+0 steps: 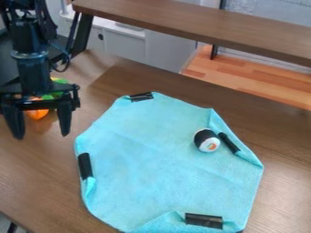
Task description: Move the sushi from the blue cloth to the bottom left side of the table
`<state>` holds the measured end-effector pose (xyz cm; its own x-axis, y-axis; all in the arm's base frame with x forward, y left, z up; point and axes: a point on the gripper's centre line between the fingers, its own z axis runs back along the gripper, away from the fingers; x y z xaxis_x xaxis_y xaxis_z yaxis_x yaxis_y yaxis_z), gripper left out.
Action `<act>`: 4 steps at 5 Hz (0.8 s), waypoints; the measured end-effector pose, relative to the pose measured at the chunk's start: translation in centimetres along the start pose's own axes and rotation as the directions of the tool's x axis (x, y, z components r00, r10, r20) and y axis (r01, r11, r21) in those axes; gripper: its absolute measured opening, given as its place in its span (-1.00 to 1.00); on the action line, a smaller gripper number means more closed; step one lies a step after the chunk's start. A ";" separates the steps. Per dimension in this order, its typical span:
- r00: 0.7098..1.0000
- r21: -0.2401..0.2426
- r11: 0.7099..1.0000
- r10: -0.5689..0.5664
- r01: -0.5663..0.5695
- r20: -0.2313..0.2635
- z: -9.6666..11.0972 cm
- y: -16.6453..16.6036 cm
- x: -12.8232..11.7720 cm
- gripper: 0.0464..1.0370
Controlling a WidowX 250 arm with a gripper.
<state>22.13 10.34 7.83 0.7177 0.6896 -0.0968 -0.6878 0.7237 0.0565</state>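
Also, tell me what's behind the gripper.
Behind the black gripper, an orange item and a green one show on the brown table; the gripper covers part of both, so whether they join is hidden.

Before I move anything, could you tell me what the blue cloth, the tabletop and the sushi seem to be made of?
Blue cloth: soft fabric, matte, perhaps microfibre, judging by its folded edges.
Tabletop: brown wood or wood-look laminate with a slight sheen, given its streaky grain.
Sushi: probably a toy, plastic or plush; I can't tell which.

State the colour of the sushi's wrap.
The sushi has a black wrap, seen best in the camera view.
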 end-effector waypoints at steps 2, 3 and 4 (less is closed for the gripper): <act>0.994 -0.046 0.994 -0.100 0.102 0.046 -0.9 -2.9 -0.5 0.93; 0.978 -0.049 0.980 -0.185 0.190 0.100 -0.5 -4.9 -0.3 0.93; 0.947 -0.013 0.953 -0.299 0.303 0.114 -0.9 -7.3 0.4 0.93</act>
<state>27.37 5.30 6.50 0.8982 0.4395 0.0050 -0.4395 0.8981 0.0121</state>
